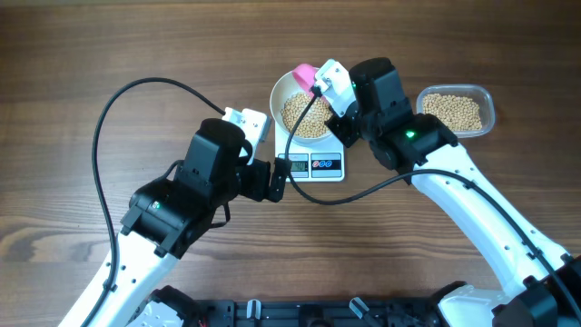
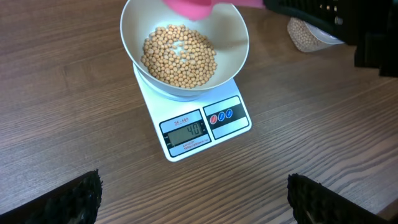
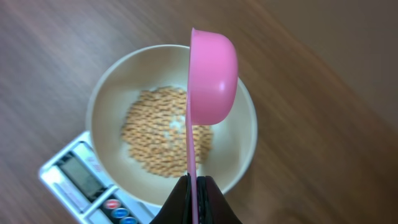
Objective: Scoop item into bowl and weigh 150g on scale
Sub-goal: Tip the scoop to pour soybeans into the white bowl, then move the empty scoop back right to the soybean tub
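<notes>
Setting: 2 robot arms share a wood-grain table (image 1: 82,54), seen from overhead and from both wrists.
Scale: the small white digital kitchen scale (image 1: 315,167) sits mid-table, with its grey display and dark button panel on the front edge facing the arms. Digits are lit and read about 40 in the left wrist view.
Bowl: the round white bowl (image 1: 282,91) stands on the scale's platform and hides most of it.
Beans: a shallow mound of small tan beans (image 1: 304,116) covers the floor of the bowl, with a thin patch of white showing at its centre. More of them fill the tub.
Tub: a clear rounded-rectangular plastic tub (image 1: 491,102) rests on the table to the right of the bowl, apart from the scale.
Scoop: a pink plastic scoop (image 3: 211,68) hangs over the bowl's far rim, rolled on its side so the cup shows edge-on from the right wrist. Whether it holds anything cannot be told.
Right gripper: the right gripper (image 3: 196,198) has its fingers pressed together on the scoop's thin handle, pinching it above the bowl.
Left gripper: the left gripper (image 2: 196,199) sits off the scale's front-left corner, fingers spread wide and holding nothing. In the left wrist view, its 2 ribbed black tips frame the display.
Cable: a black cable (image 1: 102,127) loops across the table behind the left arm.
</notes>
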Tool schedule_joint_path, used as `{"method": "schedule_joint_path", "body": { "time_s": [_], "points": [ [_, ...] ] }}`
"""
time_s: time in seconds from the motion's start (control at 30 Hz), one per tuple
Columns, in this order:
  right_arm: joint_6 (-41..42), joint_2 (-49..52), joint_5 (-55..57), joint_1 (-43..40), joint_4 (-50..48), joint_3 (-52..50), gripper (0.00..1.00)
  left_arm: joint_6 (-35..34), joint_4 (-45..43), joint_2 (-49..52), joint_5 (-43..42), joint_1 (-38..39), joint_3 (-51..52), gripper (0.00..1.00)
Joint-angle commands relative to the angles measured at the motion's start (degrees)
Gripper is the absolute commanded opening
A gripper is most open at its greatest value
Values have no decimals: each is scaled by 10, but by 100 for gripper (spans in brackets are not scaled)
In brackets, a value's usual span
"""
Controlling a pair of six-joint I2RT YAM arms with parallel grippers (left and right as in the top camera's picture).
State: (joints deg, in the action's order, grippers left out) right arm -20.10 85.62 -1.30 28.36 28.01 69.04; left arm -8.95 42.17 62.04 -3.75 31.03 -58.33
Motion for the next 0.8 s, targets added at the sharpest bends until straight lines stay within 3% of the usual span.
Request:
{"method": "schedule_joint_path", "body": {
  "time_s": [0.0, 0.1, 0.2, 0.37, 0.47, 0.6, 0.77],
  "points": [
    [80, -13, -37, -4, -1, 12, 4, -5, -2, 2, -7, -2, -3, 100],
    [144, -16, -50, -25, -2, 12, 4, -5, -2, 2, -7, -2, -3, 100],
    [166, -33, -146, -82, -3, 12, 4, -5, -2, 2, -7, -2, -3, 100],
    [251, -62, -280, -208, -1, 12, 4, -5, -2, 2, -7, -2, -3, 100],
    [263, -68, -359, -300, 16, 12, 4, -5, -2, 2, -7, -2, -3, 100],
    [263, -68, -354, -389, 70, 12, 4, -5, -2, 2, -7, -2, -3, 100],
    [249, -68, -216, -447, 134, 12, 4, -5, -2, 2, -7, -2, -3, 100]
  ]
}}
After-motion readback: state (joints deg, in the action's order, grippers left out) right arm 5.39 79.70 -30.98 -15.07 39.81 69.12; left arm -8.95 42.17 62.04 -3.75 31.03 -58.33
